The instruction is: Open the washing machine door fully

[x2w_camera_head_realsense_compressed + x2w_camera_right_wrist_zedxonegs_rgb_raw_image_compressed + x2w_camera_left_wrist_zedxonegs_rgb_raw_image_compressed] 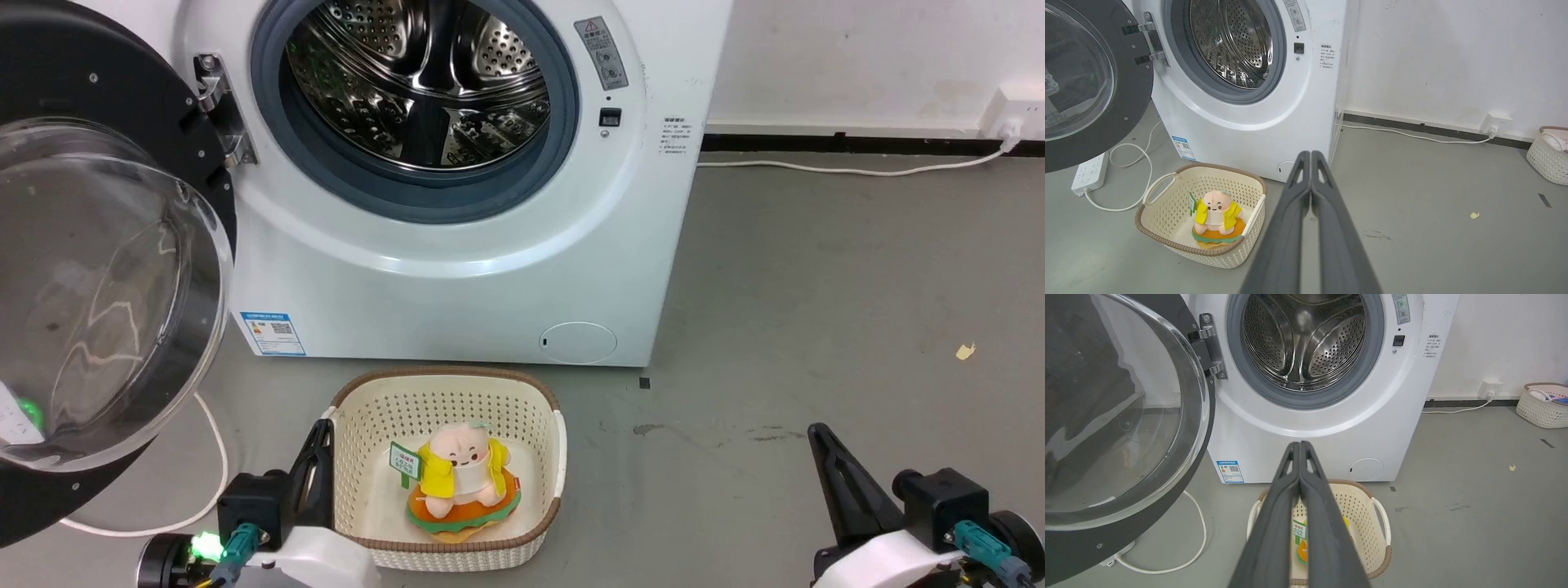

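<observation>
The washing machine door (98,278), round and glossy black with a bulging clear glass bowl, stands swung wide open to the left on its metal hinge (219,110). The same door (1118,416) (1086,81) takes up the left of both wrist views. My left gripper (320,433) is shut, low beside the basket's left rim and apart from the door; its fingertips (1299,446) are pressed together. My right gripper (816,434) is shut over bare floor at the lower right, with its fingertips (1310,155) together and nothing held.
The steel drum (420,77) with its grey rubber ring is exposed. A cream basket (539,420) holding a plush toy (461,478) sits on the floor before the machine. A white cable (216,457) loops under the door, near a power strip (1090,173). Another basket (1549,157) stands far right by the wall.
</observation>
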You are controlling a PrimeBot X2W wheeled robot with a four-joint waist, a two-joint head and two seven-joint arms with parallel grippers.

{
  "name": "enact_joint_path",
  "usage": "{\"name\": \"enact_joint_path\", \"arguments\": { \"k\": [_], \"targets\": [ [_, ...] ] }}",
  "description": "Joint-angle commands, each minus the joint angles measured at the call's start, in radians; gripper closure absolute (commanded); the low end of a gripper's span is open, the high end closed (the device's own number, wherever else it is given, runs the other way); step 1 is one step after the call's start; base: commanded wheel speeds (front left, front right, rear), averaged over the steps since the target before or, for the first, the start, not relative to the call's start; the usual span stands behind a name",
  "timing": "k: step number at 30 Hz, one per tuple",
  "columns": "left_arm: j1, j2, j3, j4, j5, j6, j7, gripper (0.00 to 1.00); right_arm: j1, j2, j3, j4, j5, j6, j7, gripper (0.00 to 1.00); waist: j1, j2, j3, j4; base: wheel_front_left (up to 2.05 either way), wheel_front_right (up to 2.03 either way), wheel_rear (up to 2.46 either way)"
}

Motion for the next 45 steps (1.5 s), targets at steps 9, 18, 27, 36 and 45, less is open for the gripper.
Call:
{"name": "enact_joint_path", "arguments": {
  "k": [9, 18, 27, 36, 45],
  "targets": [
    [-0.014, -0.012, 0.020, -0.012, 0.023, -0.016, 0.018, 1.00, -0.029, 0.003, 0.010, -0.005, -0.015, 0.001, 0.019, 1.00, 0.0000, 0.0000, 0.001, -0.007, 0.00, 0.00, 0.00],
    [-0.017, -0.020, 0.034, -0.017, 0.037, -0.022, 0.029, 1.00, -0.037, 0.003, 0.016, -0.006, -0.023, 0.001, 0.032, 1.00, -0.0001, 0.0000, 0.002, -0.012, 0.00, 0.00, 0.00],
    [-0.020, -0.029, 0.049, -0.022, 0.052, -0.030, 0.043, 1.00, -0.045, 0.003, 0.023, -0.007, -0.032, 0.001, 0.047, 1.00, -0.0001, 0.0000, 0.003, -0.018, 0.00, 0.00, 0.00],
    [-0.020, -0.030, 0.051, -0.023, 0.054, -0.030, 0.044, 1.00, -0.046, 0.003, 0.024, -0.007, -0.033, 0.001, 0.048, 1.00, -0.0001, 0.0000, 0.003, -0.019, 0.00, 0.00, 0.00],
    [-0.020, -0.030, 0.051, -0.023, 0.054, -0.030, 0.044, 1.00, -0.046, 0.003, 0.024, -0.007, -0.033, 0.001, 0.048, 1.00, -0.0001, 0.0000, 0.003, -0.019, 0.00, 0.00, 0.00]
  ]
}}
